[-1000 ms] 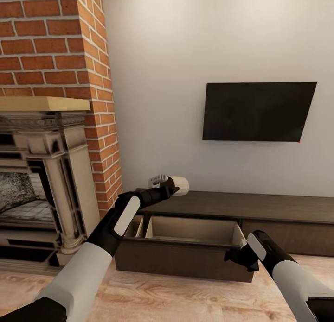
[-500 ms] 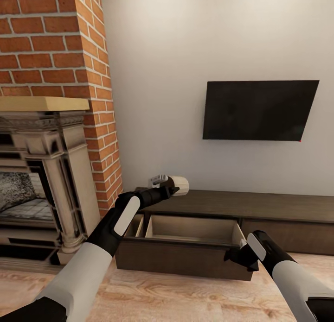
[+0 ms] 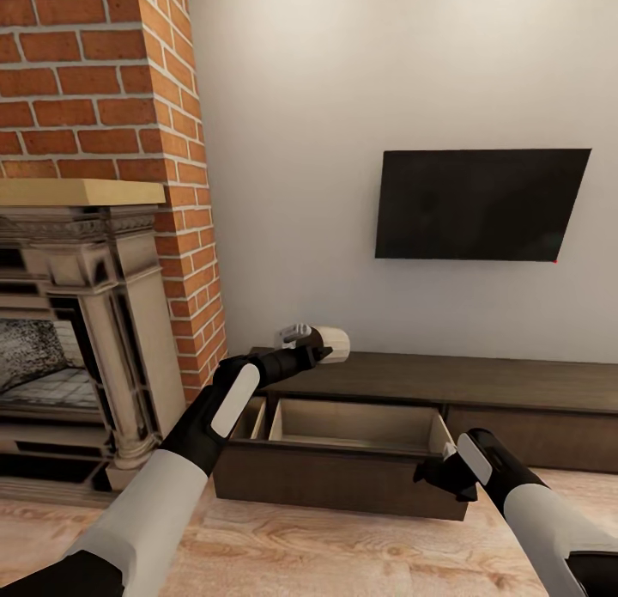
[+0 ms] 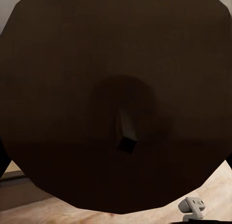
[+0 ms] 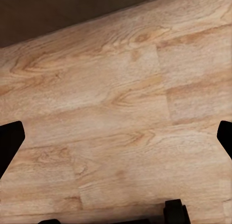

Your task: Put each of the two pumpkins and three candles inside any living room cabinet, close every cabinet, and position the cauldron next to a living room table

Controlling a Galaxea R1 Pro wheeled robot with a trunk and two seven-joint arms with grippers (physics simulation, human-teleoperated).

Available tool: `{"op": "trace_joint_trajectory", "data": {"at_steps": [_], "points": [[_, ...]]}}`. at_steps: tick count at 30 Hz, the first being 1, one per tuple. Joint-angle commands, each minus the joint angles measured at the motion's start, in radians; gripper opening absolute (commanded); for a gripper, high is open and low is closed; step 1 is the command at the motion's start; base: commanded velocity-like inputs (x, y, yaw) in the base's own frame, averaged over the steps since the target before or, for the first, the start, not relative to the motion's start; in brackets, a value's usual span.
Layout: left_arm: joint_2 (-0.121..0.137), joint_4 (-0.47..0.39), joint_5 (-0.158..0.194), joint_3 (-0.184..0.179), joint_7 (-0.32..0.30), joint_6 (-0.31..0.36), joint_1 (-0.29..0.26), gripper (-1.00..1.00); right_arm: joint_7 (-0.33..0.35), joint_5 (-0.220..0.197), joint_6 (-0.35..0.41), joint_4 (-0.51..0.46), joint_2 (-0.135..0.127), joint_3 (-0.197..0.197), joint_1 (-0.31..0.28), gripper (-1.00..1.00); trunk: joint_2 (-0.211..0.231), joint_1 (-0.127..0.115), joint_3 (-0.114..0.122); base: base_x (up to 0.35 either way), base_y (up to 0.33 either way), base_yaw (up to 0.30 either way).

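Almost nothing has changed over the last second: the head view has shifted a touch, but the arms and the load sit where they were. In my judgement this is a pause before the drop.

The left gripper (image 3: 311,344) is clenched on a pale tan candle (image 3: 331,344), held on its side above the cabinet (image 3: 515,386) top, at about 11 o'clock from the open drawer (image 3: 352,425). In the left wrist view the candle's dark end with its small wick (image 4: 126,137) takes up most of the picture, so the grip looks firm.

The drawer is pulled well out. Its pale inside shows a narrow compartment at 9 o'clock and a wide one beside it; what can be seen of both is bare, though the front wall hides the near floor.

The right gripper (image 3: 439,472) hangs at 4 o'clock of the drawer, near its front corner. The right wrist view shows plank floor (image 5: 116,113) between spread black fingertips (image 5: 9,142), so those jaws are released and hold nothing.

The candle needs to come toward the robot and down into the drawer.
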Motion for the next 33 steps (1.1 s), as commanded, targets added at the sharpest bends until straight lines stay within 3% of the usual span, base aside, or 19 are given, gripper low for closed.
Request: {"op": "trace_joint_trajectory", "data": {"at_steps": [1,9,14,18,26,33], "points": [[-0.001,0.000,0.000,0.001,-0.002,0.004,-0.001,-1.00,-0.009,-0.011,0.003,-0.002,-0.001,0.003,0.000,1.00,-0.001,0.000,-0.001,0.000,0.000,0.000],[-0.006,0.003,0.000,-0.004,0.005,0.005,-0.001,-1.00,-0.012,-0.011,0.002,-0.033,-0.002,0.000,0.000,1.00,-0.001,0.000,-0.001,0.000,0.000,0.000],[-0.020,0.003,0.001,-0.004,0.016,0.009,-0.002,-1.00,-0.020,-0.010,0.017,-0.211,-0.002,-0.001,0.002,1.00,-0.001,0.000,-0.001,0.000,0.000,0.000],[-0.021,0.014,0.001,-0.005,0.019,0.017,-0.002,-1.00,-0.021,-0.009,0.051,-0.264,-0.002,-0.003,0.003,1.00,-0.001,0.000,-0.001,0.000,0.000,0.000],[-0.022,0.045,-0.005,-0.006,0.127,0.172,-0.002,-1.00,-0.023,-0.008,0.108,-0.276,-0.006,-0.005,0.001,1.00,-0.001,0.000,-0.001,0.000,0.000,0.000],[-0.022,0.055,-0.005,-0.004,0.244,0.219,-0.003,-1.00,-0.023,-0.003,0.133,-0.277,-0.005,-0.003,0.001,1.00,-0.001,0.000,-0.001,0.000,0.000,0.000]]}}
